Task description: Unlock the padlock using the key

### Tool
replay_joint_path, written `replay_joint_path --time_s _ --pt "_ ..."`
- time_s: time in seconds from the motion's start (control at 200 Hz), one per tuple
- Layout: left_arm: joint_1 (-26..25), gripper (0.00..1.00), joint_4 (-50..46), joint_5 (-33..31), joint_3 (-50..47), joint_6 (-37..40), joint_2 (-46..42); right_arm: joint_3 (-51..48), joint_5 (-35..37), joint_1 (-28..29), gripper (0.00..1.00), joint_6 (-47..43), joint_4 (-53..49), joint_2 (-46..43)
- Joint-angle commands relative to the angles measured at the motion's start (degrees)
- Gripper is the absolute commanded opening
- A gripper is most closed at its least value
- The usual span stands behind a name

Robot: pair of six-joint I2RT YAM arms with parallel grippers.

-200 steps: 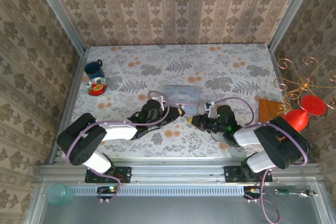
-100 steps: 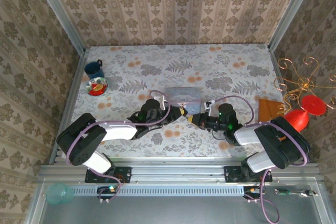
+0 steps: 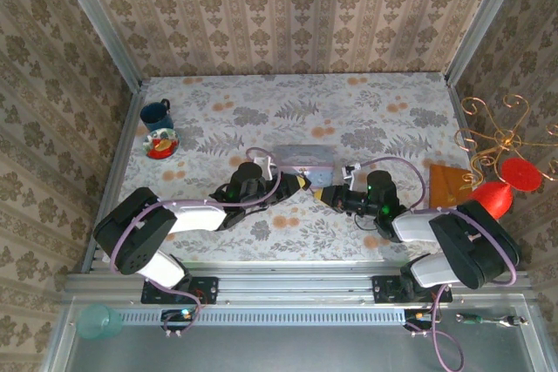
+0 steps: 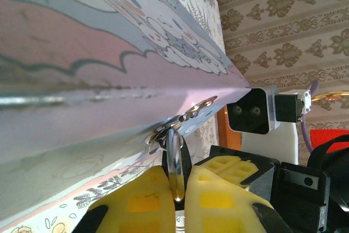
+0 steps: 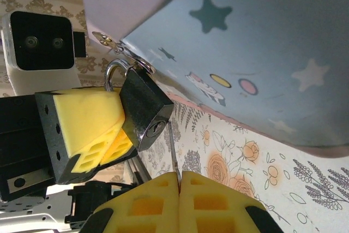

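The padlock [image 5: 143, 103] is small, black and blocky, and its silver shackle [image 4: 175, 154] is hooked through the hasp ring [image 4: 182, 119] of the pale blue cartoon tin [image 3: 303, 160]. My left gripper [image 4: 182, 189] is shut on the padlock, with its yellow fingers [image 5: 87, 117] pressed against the lock. My right gripper [image 5: 179, 177] is shut on the key [image 5: 172, 147]. The thin blade points up, and its tip lies just right of the keyhole [image 5: 154, 130], outside it. In the top view the two grippers meet at the tin's near edge, left gripper [image 3: 301, 183] and right gripper [image 3: 330, 198].
A blue mug [image 3: 157, 113] and a small bowl [image 3: 160, 143] stand at the far left. At the right edge are an orange-brown board [image 3: 448, 182], a red object [image 3: 499, 196] and a gold wire stand [image 3: 497, 126]. The floral tablecloth [image 3: 261, 119] covers the table.
My right gripper has risen slightly with the key. The left gripper has barely moved and keeps its hold on the padlock.
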Motion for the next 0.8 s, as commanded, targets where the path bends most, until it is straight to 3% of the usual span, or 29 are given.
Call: replay_joint_path --time_s 0.0,0.795 --pt "0.4 0.00 5.6 1.8 -0.6 -0.8 -1.3 -0.3 -1.6 -0.3 0.00 -0.9 0.0 -1.6" --pt "0.8 0.00 9.4 4.5 -1.3 -2.3 -0.5 -0.3 -2.1 -1.3 0.00 -1.6 -1.2 -3.4"
